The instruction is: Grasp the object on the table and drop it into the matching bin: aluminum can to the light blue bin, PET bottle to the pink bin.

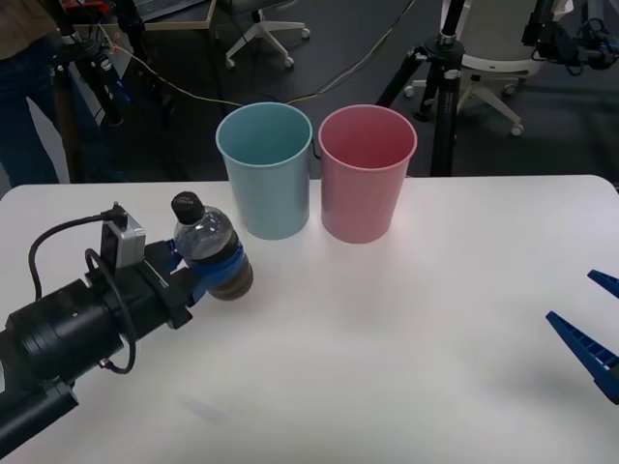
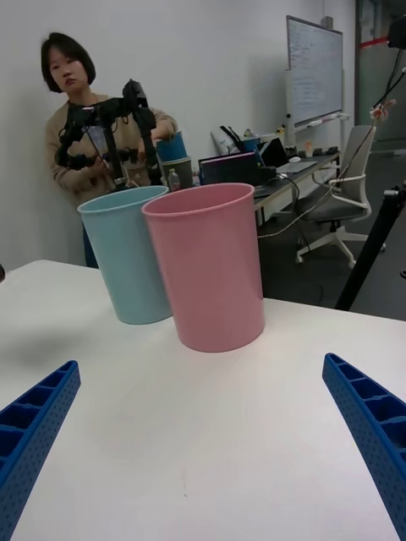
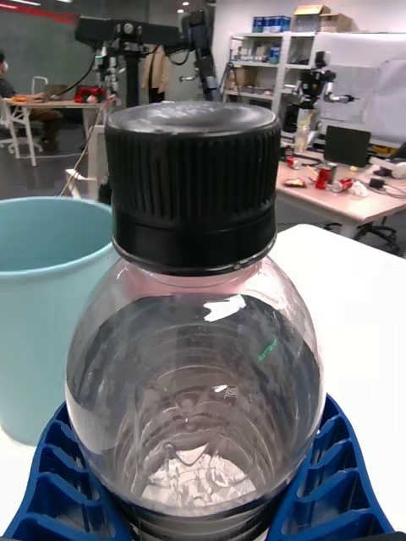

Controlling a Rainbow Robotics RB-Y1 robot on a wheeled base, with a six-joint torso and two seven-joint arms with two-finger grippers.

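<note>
Clear PET bottle [image 1: 206, 244], black screw cap, dark brownish-grey lower body, is clamped between the blue ribbed fingers of my left gripper [image 1: 208, 273] at about 9 o'clock above the table [image 1: 387, 367]. It leans, cap toward 11 o'clock; its base is clear of the tabletop. From the left wrist camera the bottle's shoulder [image 3: 199, 380] bulges over both fingers [image 3: 338, 482], cap on tight, and no liquid is visible through the clear part.

Light blue bin [image 1: 266, 170] sits just at 2 o'clock of the bottle, near but not touching it. Pink bin [image 1: 366, 172] stands right beside it at its 3 o'clock, rims almost meeting. Both upright, and nothing visible inside either.

My right gripper [image 1: 592, 329] is parked at 4 o'clock, well apart from the bins, fingers [image 2: 372, 431] spread wide with nothing between them.
</note>
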